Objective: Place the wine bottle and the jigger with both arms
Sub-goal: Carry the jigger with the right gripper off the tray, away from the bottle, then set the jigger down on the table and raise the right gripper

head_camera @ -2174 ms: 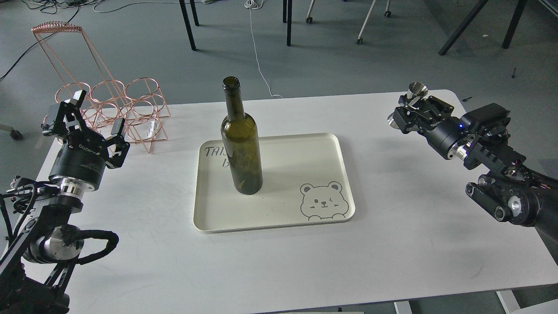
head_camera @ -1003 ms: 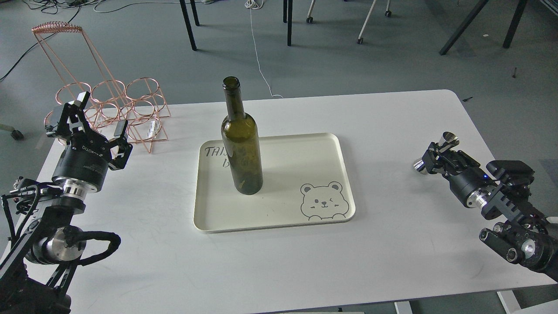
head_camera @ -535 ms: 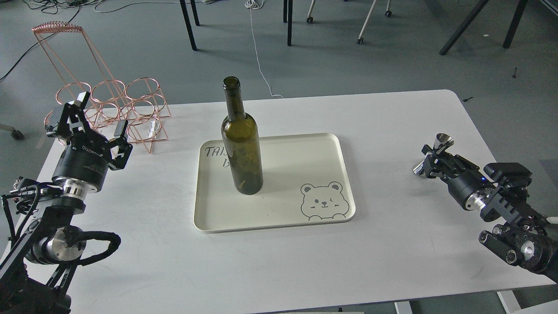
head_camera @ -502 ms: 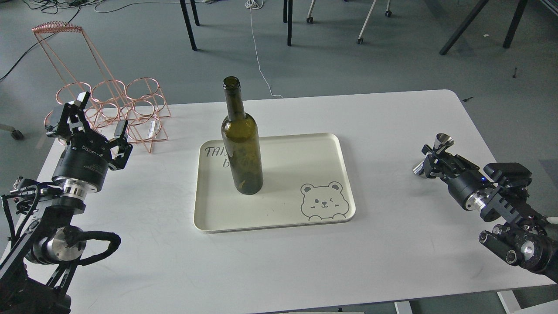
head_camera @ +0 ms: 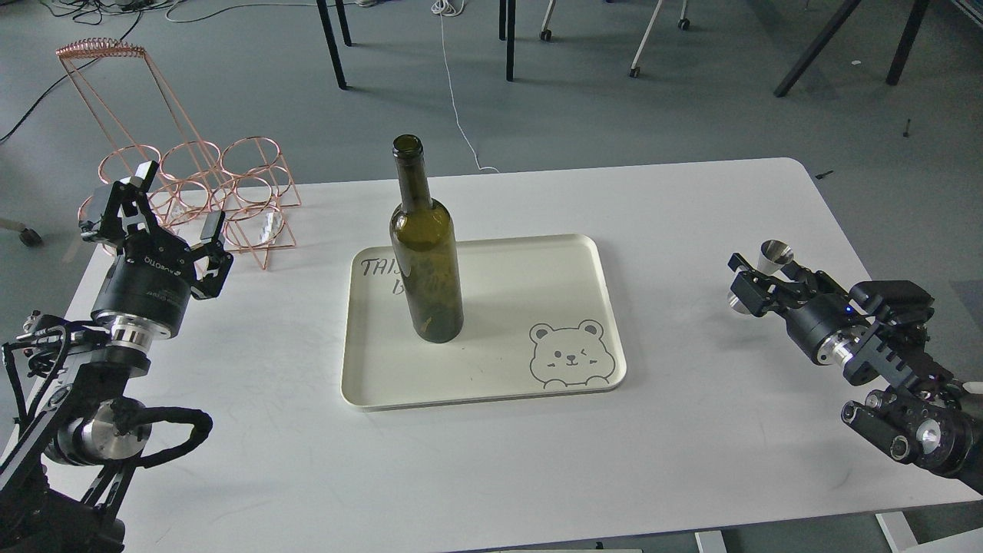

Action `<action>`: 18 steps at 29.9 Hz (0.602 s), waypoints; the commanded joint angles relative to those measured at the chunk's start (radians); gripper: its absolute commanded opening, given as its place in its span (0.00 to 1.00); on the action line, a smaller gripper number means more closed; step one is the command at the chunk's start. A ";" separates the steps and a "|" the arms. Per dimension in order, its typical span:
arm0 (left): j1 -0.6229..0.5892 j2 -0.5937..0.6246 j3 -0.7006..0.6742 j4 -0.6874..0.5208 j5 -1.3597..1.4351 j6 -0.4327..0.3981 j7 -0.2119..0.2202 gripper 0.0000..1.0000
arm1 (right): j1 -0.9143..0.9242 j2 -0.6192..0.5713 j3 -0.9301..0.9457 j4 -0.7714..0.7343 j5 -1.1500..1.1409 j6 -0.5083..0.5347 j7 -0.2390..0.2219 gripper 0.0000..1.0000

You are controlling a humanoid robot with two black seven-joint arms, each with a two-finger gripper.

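The wine bottle (head_camera: 425,253) is dark olive-green and stands upright on the left part of the cream tray (head_camera: 568,253). The small silver jigger (head_camera: 772,255) is at the right of the table, tilted, in my right gripper (head_camera: 752,280), which is shut on it just above the table top. Its lower cone shows below the fingers. My left gripper (head_camera: 173,201) is open and empty at the table's left, pointing level toward the back, well apart from the bottle.
A copper wire rack (head_camera: 223,196) stands at the back left, just behind my left gripper. The tray has a bear drawing (head_camera: 570,355) at its front right. The white table (head_camera: 691,207) has chair and table legs on the floor behind it.
My right gripper came down and forward with the jigger from the back right corner to just above the table, then shifted slightly left. The left arm and the bottle have hardly moved.
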 commanded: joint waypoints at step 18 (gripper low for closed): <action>0.003 -0.001 0.000 0.000 0.000 -0.002 0.000 0.98 | 0.004 -0.400 -0.177 0.376 -0.002 0.000 0.000 0.96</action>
